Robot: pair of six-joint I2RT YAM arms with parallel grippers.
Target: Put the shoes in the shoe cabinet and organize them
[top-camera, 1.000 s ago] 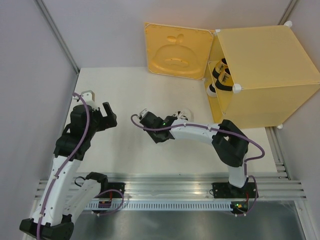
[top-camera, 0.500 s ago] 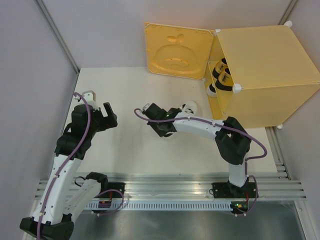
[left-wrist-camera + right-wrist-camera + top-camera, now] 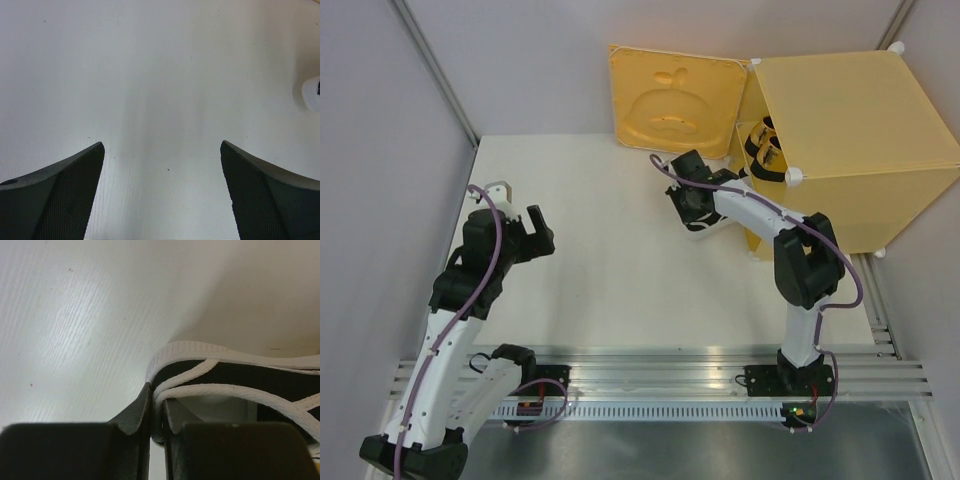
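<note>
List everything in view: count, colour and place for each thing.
cabinet: one, yellow-orange with white corner pieces, far right of the table.
cabinet door: one, yellow-orange, swung open to the cabinet's left.
shoes in cabinet: two visible, gold with black inside, just inside the opening; more may be hidden.
white shoe: one, white laces, black inside, in front of the opening.
table: one, white, under everything.
rail: one, metal, near edge.
left gripper: one, black, open, over bare table at left.
right gripper: one, black, shut on the white shoe's edge.

White arm links point(image 3: 752, 206), black joints point(image 3: 807, 268), purple cables point(image 3: 492, 250), black mesh-textured jaws, green base LED point(image 3: 793, 410)
</note>
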